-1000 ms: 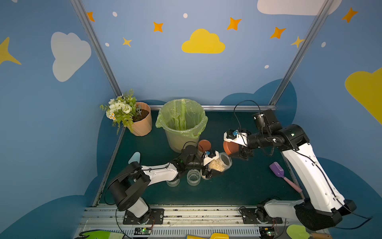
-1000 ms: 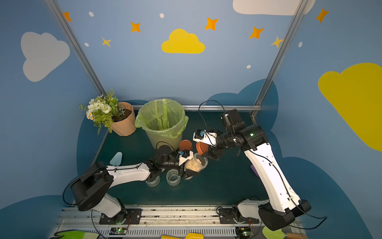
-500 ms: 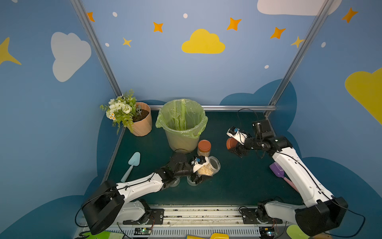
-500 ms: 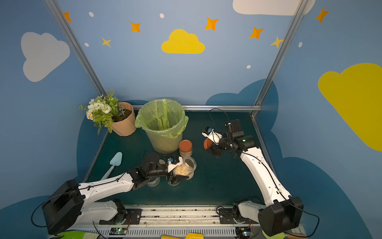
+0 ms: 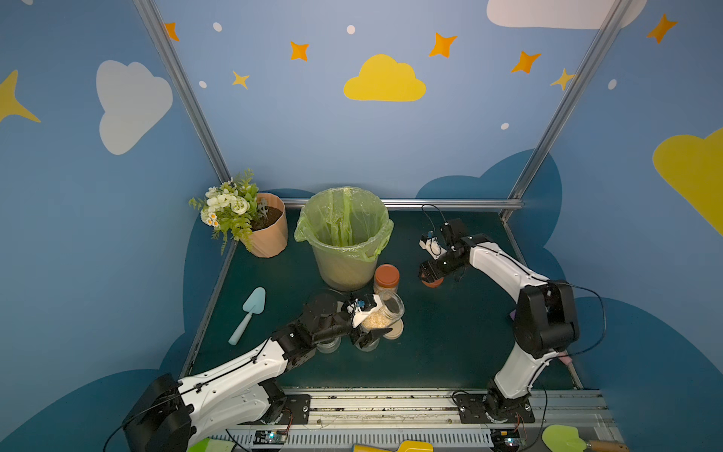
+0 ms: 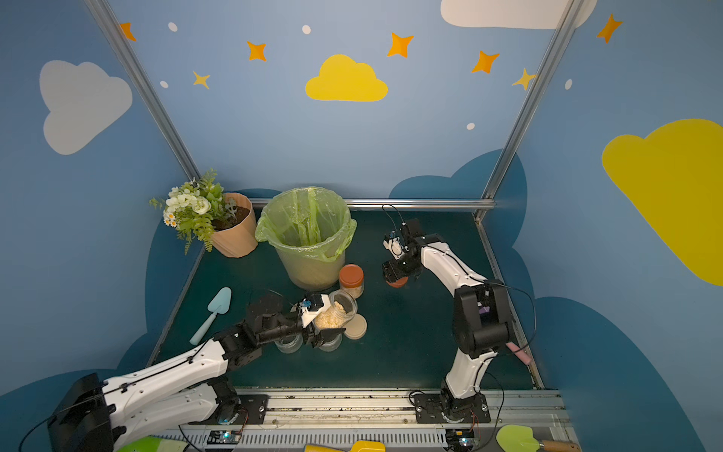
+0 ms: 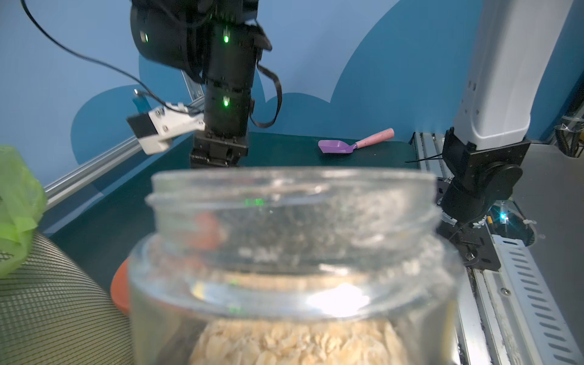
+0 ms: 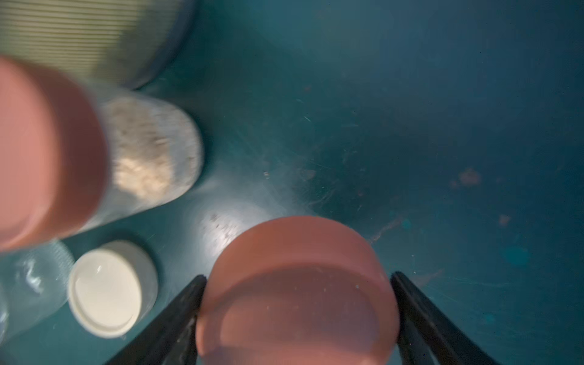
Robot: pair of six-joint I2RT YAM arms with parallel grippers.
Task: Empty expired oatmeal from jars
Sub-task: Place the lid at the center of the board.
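The left arm's (image 5: 242, 368) jaws were clamped around the body of an open jar (image 5: 385, 311), held tilted above the middle of the counter (image 5: 430, 352), somewhat toward its front edge, with the mouth pointing up and to the right. Pale oatmeal (image 5: 375, 321) lay heaped in its lower part; the left wrist view showed the flakes (image 7: 297, 344) below the bare threaded neck.

Two empty jars (image 5: 328, 344) stood beneath that arm, and a beige lid (image 5: 396, 328) lay flat just beside them.

A lidded jar (image 5: 386, 278), also holding oatmeal, stood upright against the base of the green-bagged bin (image 5: 340, 270).

The right arm's (image 5: 504, 266) jaws pinched a rust-orange lid (image 8: 297, 294) by its rim, low over the counter to the right of the bin. Whether it touched the surface could not be told.
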